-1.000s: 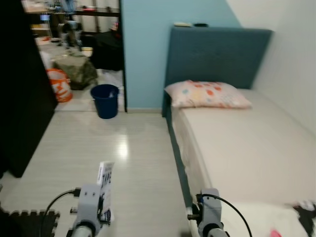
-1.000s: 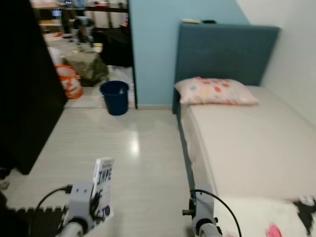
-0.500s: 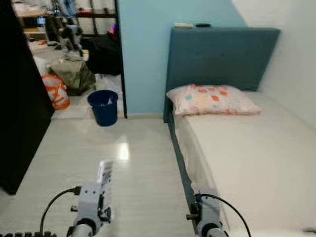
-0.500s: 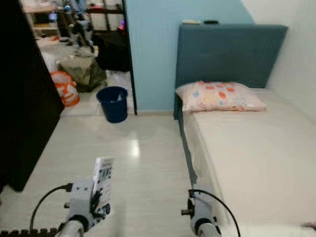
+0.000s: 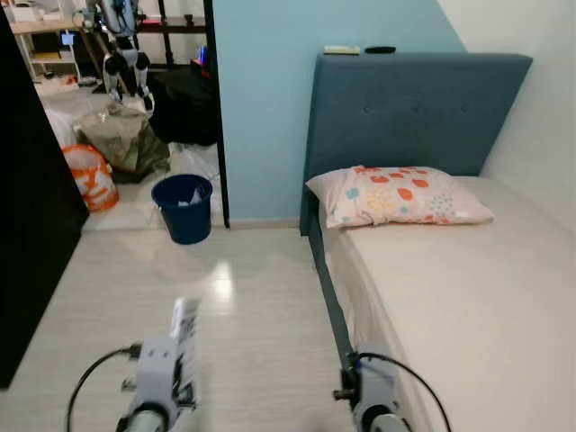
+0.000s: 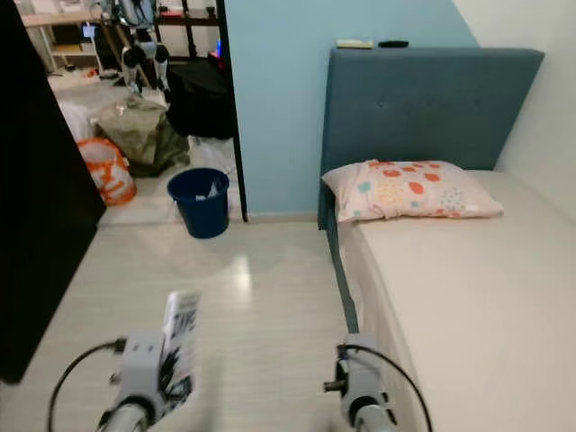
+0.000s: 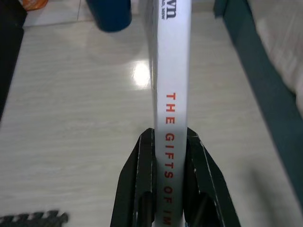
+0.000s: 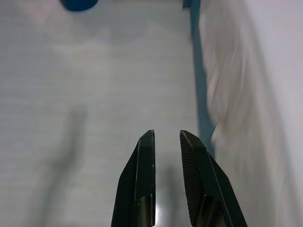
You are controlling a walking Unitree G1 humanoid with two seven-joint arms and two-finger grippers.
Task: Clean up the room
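light: bright, even | glare: patch on floor [image 5: 219, 275] | blur: mild, head and right wrist views

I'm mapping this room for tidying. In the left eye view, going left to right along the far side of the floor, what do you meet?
Orange bag → olive-green bag → blue bucket → blue headboard → patterned pillow.

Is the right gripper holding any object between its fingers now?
No, the right gripper holds nothing; a narrow gap between its fingers shows bare floor.
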